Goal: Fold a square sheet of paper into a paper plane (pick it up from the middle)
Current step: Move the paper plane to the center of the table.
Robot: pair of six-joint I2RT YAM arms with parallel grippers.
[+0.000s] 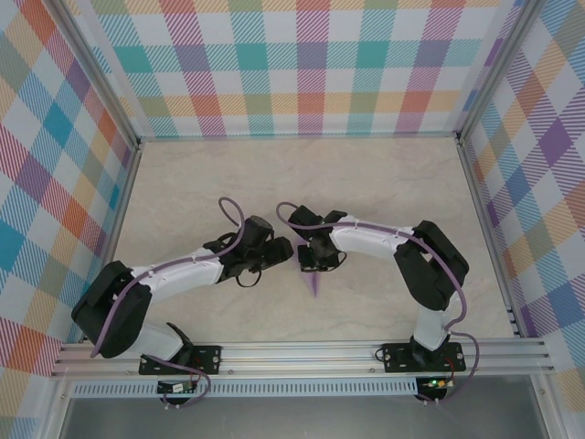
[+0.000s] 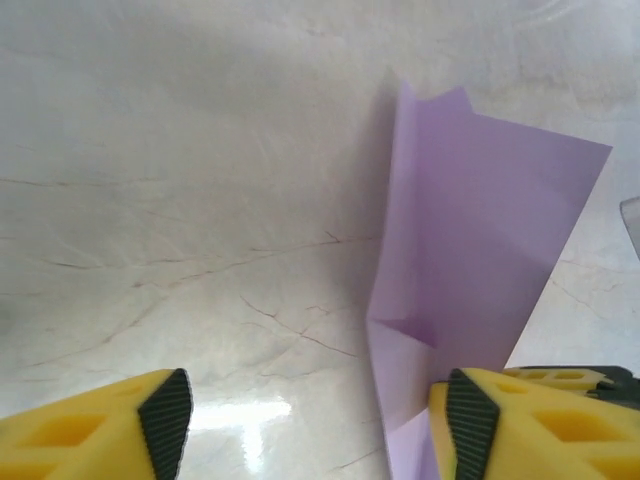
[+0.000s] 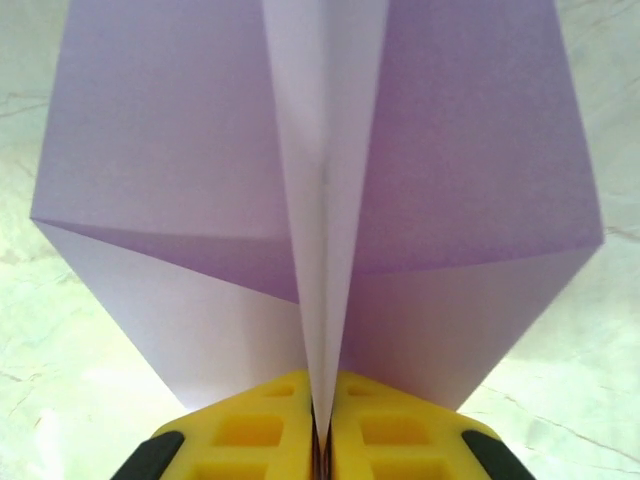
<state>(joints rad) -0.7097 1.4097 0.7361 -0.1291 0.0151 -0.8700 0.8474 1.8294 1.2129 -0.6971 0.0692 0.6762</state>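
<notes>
The lilac sheet of paper (image 3: 190, 150) is folded into a paper plane shape, with two wings spread to either side of a centre crease. My right gripper (image 3: 322, 432) is shut on that centre fold, its yellow fingers (image 3: 250, 430) pressed together around the paper. In the top view the paper's point (image 1: 314, 283) hangs below the right gripper (image 1: 316, 262) near the table's middle. My left gripper (image 2: 318, 412) is open just left of the paper (image 2: 480, 220). Its right finger (image 2: 470, 420) sits against the paper's edge, and nothing lies between its pads.
The marbled beige table (image 1: 384, 183) stretches away behind both arms. Checked walls (image 1: 311, 64) enclose it at the back and sides. An aluminium rail (image 1: 302, 352) runs along the near edge by the arm bases.
</notes>
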